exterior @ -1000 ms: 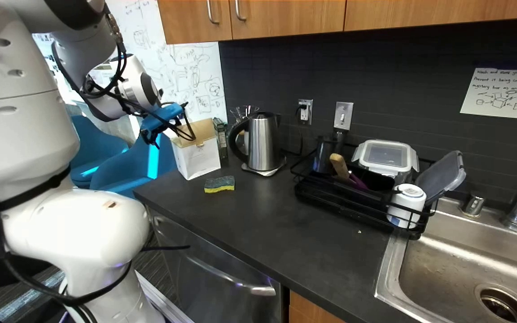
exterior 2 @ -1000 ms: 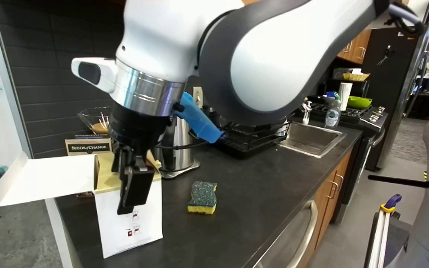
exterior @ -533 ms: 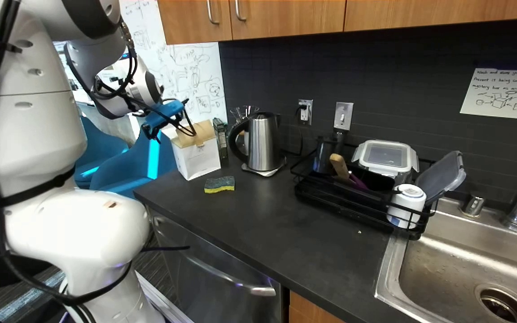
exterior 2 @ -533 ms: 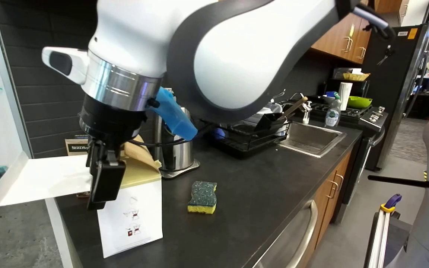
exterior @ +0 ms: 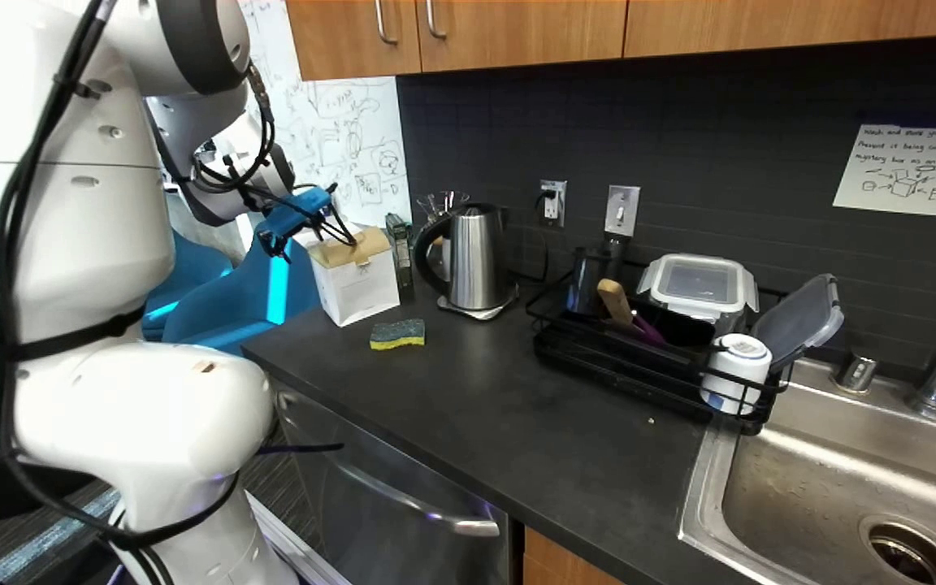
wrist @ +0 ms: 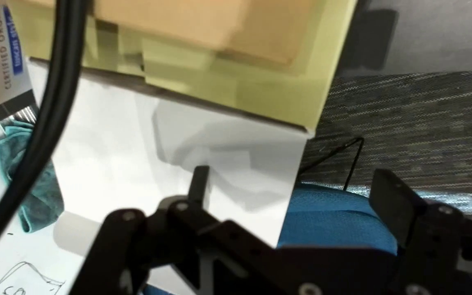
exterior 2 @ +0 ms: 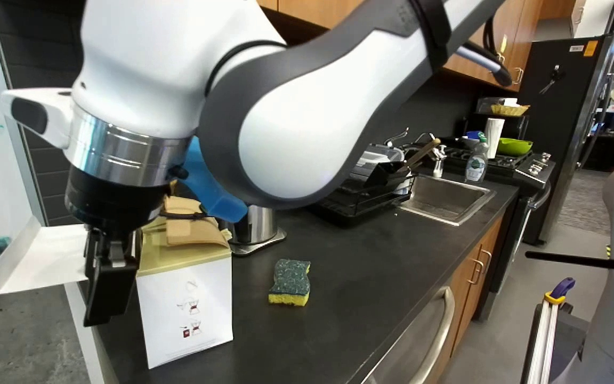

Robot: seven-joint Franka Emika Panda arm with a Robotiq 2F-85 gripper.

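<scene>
Beside the white box (exterior 2: 185, 314), jaws spread wide

In the wrist view, the gripper (wrist: 293, 180) has one finger over the box's flap (wrist: 109, 164), one past its edge; contact cannot be told. Right by the jaws, the box stands near the end of the counter (exterior 2: 307, 341), its flap jutting beyond. On the box's far side from the jaws, past a gap, lies a sponge (exterior 2: 290, 282). Farther off come the kettle (exterior: 474, 260) and, across more counter, the dish rack (exterior: 622, 375).

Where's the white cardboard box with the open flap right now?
In both exterior views, the white cardboard box stands near the left end of the dark countertop, left of the silver metal kettle, with the black gripper by its open flap.
</scene>
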